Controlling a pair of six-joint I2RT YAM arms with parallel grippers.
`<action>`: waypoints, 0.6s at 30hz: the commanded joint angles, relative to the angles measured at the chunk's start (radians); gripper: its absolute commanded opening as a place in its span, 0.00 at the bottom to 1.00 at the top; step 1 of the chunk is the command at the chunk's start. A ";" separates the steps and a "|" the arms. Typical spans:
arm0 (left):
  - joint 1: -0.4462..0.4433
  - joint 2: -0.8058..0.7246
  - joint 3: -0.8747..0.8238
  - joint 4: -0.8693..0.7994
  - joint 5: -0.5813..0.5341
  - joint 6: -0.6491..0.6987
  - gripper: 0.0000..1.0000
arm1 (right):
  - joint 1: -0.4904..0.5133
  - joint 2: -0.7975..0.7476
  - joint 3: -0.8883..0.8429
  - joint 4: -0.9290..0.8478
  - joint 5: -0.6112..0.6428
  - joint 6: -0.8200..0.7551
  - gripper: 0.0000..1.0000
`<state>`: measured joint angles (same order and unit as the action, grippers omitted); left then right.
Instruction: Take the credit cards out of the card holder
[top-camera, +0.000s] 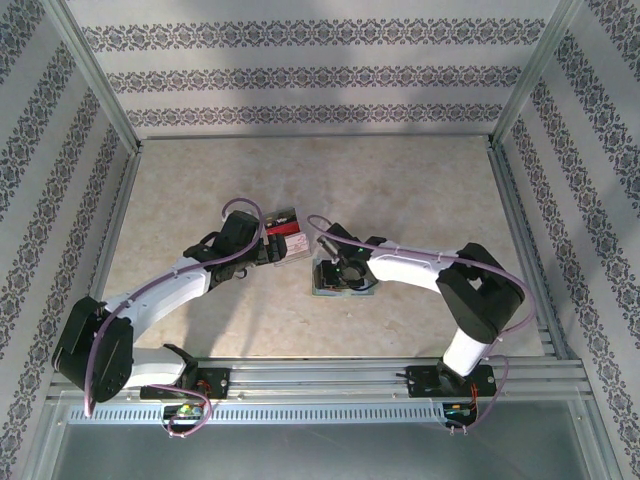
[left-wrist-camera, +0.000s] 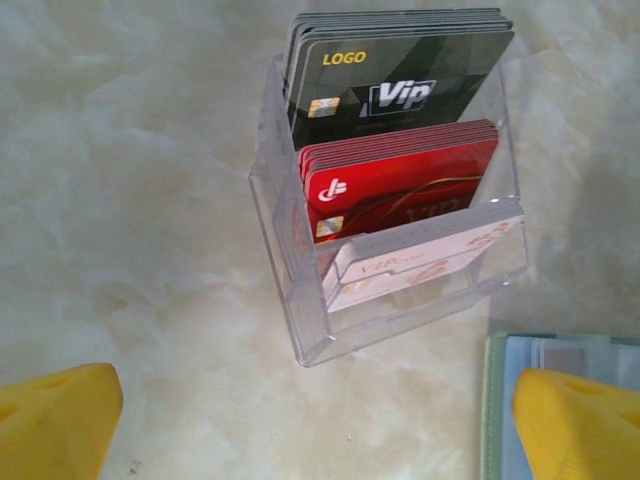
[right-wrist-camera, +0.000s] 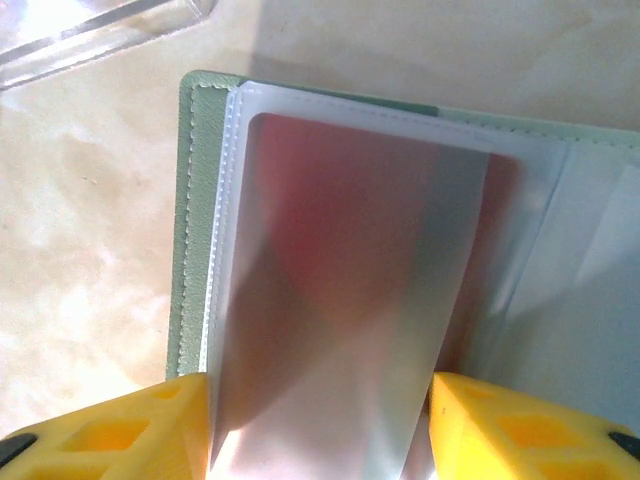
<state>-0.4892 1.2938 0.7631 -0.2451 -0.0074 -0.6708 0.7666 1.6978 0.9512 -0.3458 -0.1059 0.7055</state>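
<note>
At the bottom of the right wrist view, the right gripper has one yellow finger on each side of a cloudy sleeve in the open holder. The fingers sit right at the sleeve's edges, but I cannot tell if they are squeezing it or are just beside it. A red card shows through the sleeve in the upper part of the frame, so the card is not out yet. In the top view the holder lies flat on the table, near the middle, under this gripper. The left gripper is wide apart and holds nothing. It hangs by a clear tray with stacked cards, just left of the holder. I think the step now is getting hold of the red card. Next, the fingers need to catch the card itself, not only the soft sleeve, and slide it out. The holder looks light and may lift up too, so the left gripper may need to press it down.
</note>
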 joint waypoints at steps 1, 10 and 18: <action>-0.010 -0.033 0.019 0.036 0.029 -0.005 1.00 | -0.032 -0.006 -0.064 0.081 -0.090 0.020 0.55; -0.126 0.000 0.058 0.054 0.024 -0.009 0.83 | -0.101 -0.057 -0.169 0.210 -0.215 0.022 0.55; -0.241 0.107 0.090 0.086 -0.002 -0.043 0.56 | -0.150 -0.098 -0.261 0.319 -0.306 0.008 0.56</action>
<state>-0.6979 1.3663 0.8219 -0.1974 0.0097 -0.6914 0.6300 1.5967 0.7387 -0.0532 -0.3752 0.7109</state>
